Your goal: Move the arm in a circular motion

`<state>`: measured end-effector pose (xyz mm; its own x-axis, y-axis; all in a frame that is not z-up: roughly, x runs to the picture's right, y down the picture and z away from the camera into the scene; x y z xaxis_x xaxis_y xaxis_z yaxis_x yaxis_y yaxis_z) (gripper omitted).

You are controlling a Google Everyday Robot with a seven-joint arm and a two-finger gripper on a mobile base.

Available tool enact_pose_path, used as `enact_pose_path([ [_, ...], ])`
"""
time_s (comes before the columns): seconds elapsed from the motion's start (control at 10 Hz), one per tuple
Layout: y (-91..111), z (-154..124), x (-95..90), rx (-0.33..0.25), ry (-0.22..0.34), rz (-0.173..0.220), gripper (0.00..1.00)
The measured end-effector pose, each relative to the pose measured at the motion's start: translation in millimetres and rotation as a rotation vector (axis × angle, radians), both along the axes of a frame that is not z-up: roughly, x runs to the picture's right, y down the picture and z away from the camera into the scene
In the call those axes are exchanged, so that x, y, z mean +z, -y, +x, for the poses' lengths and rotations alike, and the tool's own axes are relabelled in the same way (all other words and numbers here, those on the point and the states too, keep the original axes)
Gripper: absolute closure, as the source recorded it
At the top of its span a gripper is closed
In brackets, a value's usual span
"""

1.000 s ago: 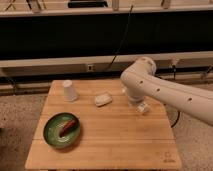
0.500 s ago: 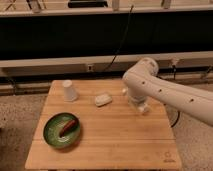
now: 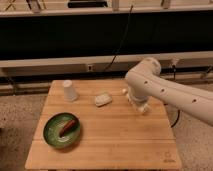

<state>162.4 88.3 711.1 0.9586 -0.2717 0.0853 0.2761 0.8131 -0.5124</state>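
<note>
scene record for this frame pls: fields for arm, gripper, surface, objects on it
arm: white arm reaching in from the right, elbow joint over the table's back right area
gripper: gripper pointing down at the right side of the table, holding nothing visible
surface: wooden table
cup: white paper cup, upside down, back left
small item: white rounded block lying near the back centre, left of the gripper
plate: green plate, front left
on plate: reddish-brown oblong item
</note>
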Motion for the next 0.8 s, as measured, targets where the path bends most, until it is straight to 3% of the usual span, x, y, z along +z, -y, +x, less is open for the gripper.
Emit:
enact_pose_path([
  [0.3, 0.3, -3.3, 0.9, 0.002, 0.004, 0.004, 0.96],
  [0.8, 11.5, 18.1, 12.4, 0.002, 0.001, -0.002, 0.96],
])
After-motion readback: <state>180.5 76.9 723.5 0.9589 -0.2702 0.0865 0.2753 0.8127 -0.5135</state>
